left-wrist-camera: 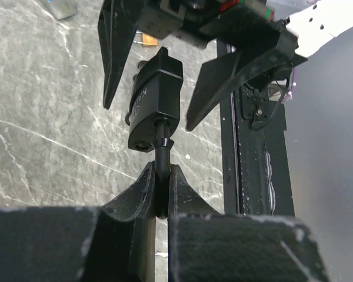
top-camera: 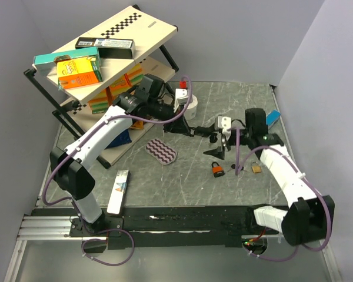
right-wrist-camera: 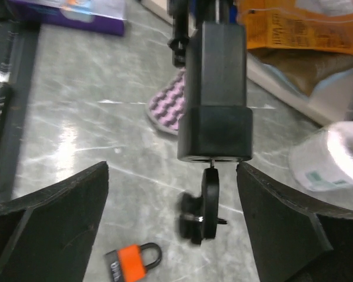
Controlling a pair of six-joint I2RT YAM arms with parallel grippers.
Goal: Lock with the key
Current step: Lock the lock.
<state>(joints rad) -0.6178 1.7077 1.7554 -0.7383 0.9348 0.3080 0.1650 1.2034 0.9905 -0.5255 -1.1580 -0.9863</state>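
Over grey marble tabletop [top-camera: 182, 182], right of ctr: left jaws clenched on shackle of black padlock [left-wrist-camera: 156, 100]; right jaws released round black key [right-wrist-camera: 210, 197]. Risk: lock pivots, key slips.

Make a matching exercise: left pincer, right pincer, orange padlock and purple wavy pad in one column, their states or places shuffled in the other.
1. left pincer
2. right pincer
3. small orange padlock
4. purple wavy-patterned pad

A. flat on the grey marbled table beside the wooden shelf rack
B. open, fingers either side of the black rectangular padlock
C. on the table, nearest the right pincer
D. shut on the black padlock's thin stem

Pairs: 1-D, 2-B, 3-C, 4-A
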